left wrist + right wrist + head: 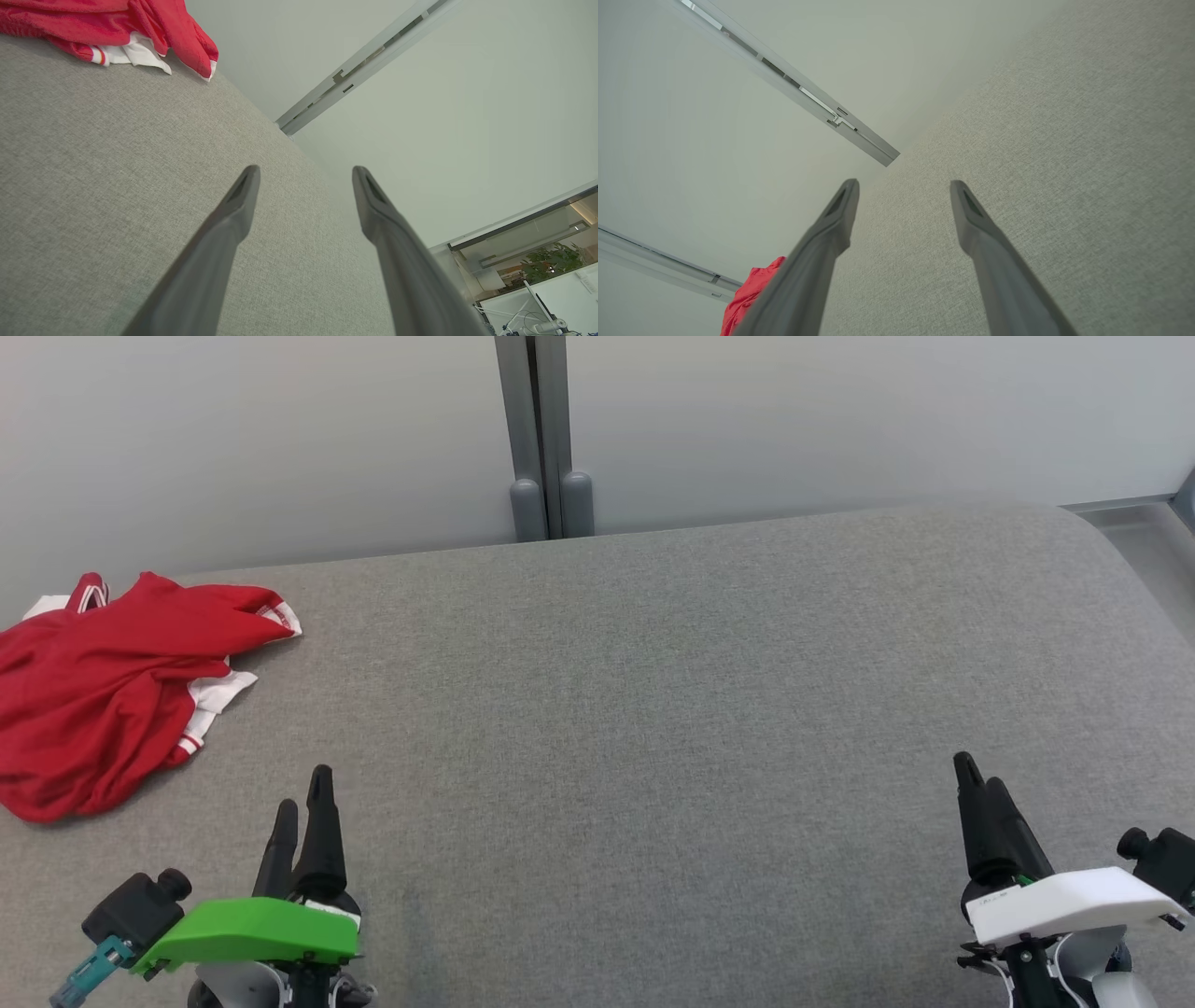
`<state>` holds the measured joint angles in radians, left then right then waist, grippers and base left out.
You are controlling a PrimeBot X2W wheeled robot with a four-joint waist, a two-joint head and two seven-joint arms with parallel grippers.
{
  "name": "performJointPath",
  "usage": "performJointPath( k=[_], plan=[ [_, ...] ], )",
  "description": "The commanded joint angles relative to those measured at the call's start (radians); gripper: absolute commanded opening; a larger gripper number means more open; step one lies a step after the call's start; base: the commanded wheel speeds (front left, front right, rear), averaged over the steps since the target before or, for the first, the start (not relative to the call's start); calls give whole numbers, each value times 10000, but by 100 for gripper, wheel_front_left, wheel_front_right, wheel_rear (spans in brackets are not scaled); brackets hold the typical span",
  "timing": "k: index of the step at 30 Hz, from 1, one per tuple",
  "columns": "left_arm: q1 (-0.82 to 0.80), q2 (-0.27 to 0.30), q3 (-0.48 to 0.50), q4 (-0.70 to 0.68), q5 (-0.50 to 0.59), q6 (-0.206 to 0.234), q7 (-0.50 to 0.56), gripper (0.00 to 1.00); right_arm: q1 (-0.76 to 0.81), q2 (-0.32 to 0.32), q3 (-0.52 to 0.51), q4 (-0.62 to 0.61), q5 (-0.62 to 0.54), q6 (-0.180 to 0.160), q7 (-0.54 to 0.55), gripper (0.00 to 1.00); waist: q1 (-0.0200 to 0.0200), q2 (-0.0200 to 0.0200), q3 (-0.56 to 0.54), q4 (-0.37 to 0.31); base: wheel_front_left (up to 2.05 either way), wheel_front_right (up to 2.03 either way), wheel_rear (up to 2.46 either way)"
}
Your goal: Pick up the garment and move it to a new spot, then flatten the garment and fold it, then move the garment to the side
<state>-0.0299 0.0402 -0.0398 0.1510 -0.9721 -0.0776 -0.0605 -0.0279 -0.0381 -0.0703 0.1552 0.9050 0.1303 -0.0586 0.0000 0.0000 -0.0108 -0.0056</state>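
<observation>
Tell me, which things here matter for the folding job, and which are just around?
For the job: crumpled red-and-white garment at the far left; left gripper and right gripper, both open; grey fabric surface beneath.
Just around: pale wall, grey post, potted plant.

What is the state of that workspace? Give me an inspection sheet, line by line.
Surface: grey fabric top, flat, rounded far right corner.
Job's things: red garment with white trim, crumpled in a heap at the far left, not yet flattened or folded, touched by neither gripper.
Clutter: nothing seen.
Grippers: left gripper open, holding nothing, near side of the garment and apart from it; right gripper open, holding nothing, over bare fabric at the right.
Cables: nothing seen on the surface; thin wires in a far room.
Surroundings: pale wall panels, grey post between them, potted plant behind glass.
</observation>
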Motion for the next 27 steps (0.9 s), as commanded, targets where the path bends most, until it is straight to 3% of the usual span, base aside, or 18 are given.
performJointPath(
  k=[1, 27],
  plan=[
    [28, 67, -52, -163, 424, 52, -98, 100, 42, -68, 80, -207, -499, 3, -111, 100, 0, 0, -2, 0, 0, 0, 0],
    [378, 94, -432, 384, 3585, 127, -869, 100, 225, -101, 637, -72, -4325, 4, -890, 100, 0, 0, -32, -31, 0, 0, 0]
  ],
)
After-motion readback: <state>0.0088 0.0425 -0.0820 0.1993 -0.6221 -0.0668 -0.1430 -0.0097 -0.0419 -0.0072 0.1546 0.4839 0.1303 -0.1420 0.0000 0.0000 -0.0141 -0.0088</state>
